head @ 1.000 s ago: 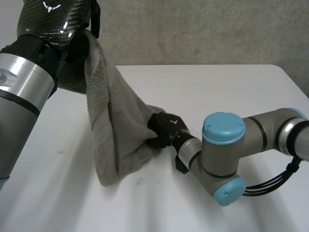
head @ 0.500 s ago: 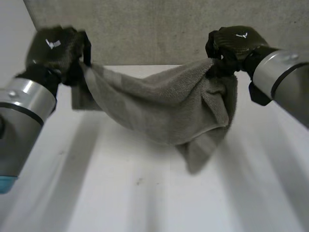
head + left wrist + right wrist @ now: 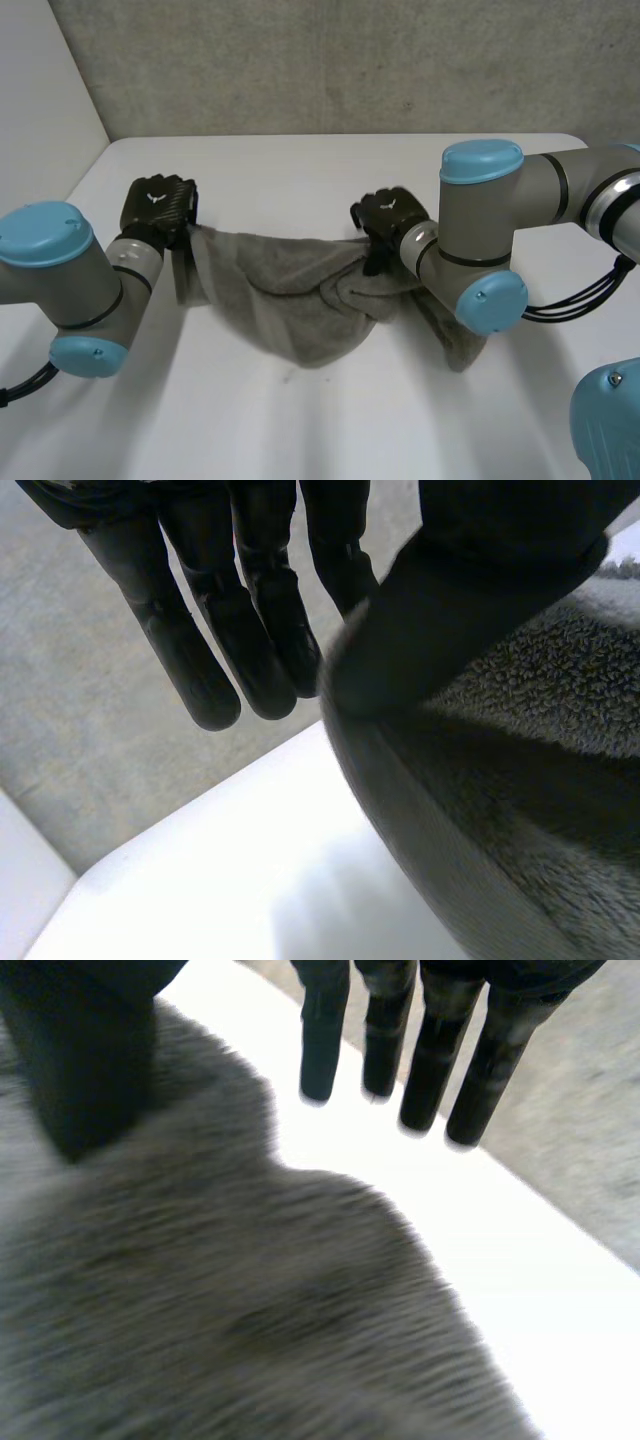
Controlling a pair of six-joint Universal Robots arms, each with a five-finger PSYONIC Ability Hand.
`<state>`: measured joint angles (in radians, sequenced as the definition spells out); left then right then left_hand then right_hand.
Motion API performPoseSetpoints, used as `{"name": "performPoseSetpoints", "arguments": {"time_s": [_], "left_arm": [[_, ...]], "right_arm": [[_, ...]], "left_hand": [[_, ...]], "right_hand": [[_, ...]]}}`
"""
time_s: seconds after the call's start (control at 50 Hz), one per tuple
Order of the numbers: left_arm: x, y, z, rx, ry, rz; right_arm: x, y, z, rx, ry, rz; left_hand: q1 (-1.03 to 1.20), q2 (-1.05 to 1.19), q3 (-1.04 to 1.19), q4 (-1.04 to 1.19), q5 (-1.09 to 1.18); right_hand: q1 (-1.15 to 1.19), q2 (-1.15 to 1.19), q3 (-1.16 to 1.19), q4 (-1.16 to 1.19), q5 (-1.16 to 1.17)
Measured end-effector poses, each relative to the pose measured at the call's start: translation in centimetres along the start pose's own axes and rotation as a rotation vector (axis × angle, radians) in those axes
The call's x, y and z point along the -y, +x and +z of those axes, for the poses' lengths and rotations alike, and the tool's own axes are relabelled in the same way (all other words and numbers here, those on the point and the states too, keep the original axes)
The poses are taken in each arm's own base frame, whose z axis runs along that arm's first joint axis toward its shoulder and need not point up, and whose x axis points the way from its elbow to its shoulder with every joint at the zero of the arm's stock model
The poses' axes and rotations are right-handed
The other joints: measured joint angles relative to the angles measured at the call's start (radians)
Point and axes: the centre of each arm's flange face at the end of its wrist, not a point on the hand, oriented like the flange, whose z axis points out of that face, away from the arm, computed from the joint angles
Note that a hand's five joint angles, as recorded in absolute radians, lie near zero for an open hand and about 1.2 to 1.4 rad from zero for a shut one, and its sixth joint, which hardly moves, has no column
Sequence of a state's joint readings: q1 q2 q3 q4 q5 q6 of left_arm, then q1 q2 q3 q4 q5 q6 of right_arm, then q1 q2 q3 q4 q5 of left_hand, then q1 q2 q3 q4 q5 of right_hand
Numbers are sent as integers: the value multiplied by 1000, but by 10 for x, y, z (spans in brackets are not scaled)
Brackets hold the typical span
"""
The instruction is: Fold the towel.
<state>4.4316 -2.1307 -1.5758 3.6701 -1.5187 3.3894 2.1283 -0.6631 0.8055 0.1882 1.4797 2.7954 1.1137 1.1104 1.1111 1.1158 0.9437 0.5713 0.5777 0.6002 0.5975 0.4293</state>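
A grey towel (image 3: 300,300) lies bunched and sagging across the white table (image 3: 300,170) between my two hands. My left hand (image 3: 158,205) is at the towel's left end. In the left wrist view its fingers (image 3: 180,630) are straight, and the thumb pins the towel's edge (image 3: 520,780) against the nearest finger. My right hand (image 3: 385,215) is at the towel's far edge, right of its middle. There, its fingers (image 3: 430,1060) stand straight over bare table, apart from the towel (image 3: 250,1310), and the thumb is over the cloth. Part of the towel trails under the right forearm.
A grey wall (image 3: 330,70) runs behind the table's far edge. Bare table top lies in front of the towel (image 3: 300,420) and beyond it. My right arm's wrist joint (image 3: 490,300) hangs over the towel's right part.
Both hands have come down from high up to the table, laying the hanging towel across it. The right hand's fingers have straightened and come off the cloth.
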Motion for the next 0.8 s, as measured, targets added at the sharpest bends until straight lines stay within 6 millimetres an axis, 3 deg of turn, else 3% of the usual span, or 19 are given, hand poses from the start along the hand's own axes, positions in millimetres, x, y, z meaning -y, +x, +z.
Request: {"name": "performPoseSetpoints", "arguments": {"time_s": [0.02,0.04,0.06,0.08,0.1,0.2,0.3,0.44,0.54,0.68,0.8], "left_arm": [[-2,-2,1,5,-3,4],[-4,-3,2,8,-5,7],[-5,-5,3,13,-7,11],[-5,-6,4,15,-8,12],[-5,-7,4,17,-9,15],[3,-8,1,16,3,17],[29,-3,-16,0,51,17],[52,13,-46,-51,74,16],[64,45,-94,-166,4,15],[50,80,-141,-246,-164,47],[32,94,-151,-212,-239,75]], "right_arm": [[4,3,0,-24,21,0],[8,6,-1,-42,38,1],[15,10,-4,-65,61,4],[19,13,-6,-77,74,7],[26,17,-10,-93,93,13],[45,30,-28,-127,135,32],[57,47,-63,-158,136,56],[44,56,-88,-174,76,68],[14,58,-107,-182,-25,88],[-10,53,-129,-156,-98,109],[-22,45,-144,-99,-123,125]], "left_hand": [[-183,-151,-149,-155,-156],[-343,-321,-317,-326,-301],[-568,-529,-520,-510,-510],[-568,-529,-520,-510,-510],[-735,-732,-732,-732,-737],[-855,-856,-855,-861,-864],[-896,-900,-897,-905,-903],[-898,-902,-897,-905,-904],[-898,-902,-897,-905,-904],[-882,-872,-874,-882,-885],[-839,-835,-836,-841,-844]], "right_hand": [[-215,-220,-230,-229,-233],[-296,-299,-331,-323,-320],[-326,-334,-373,-361,-356],[-326,-334,-373,-361,-356],[-327,-339,-386,-366,-362],[-327,-339,-386,-367,-362],[-327,-339,-386,-367,-362],[-327,-339,-386,-367,-362],[-327,-339,-386,-367,-363],[-327,-339,-385,-367,-363],[-324,-338,-384,-364,-360]]}}
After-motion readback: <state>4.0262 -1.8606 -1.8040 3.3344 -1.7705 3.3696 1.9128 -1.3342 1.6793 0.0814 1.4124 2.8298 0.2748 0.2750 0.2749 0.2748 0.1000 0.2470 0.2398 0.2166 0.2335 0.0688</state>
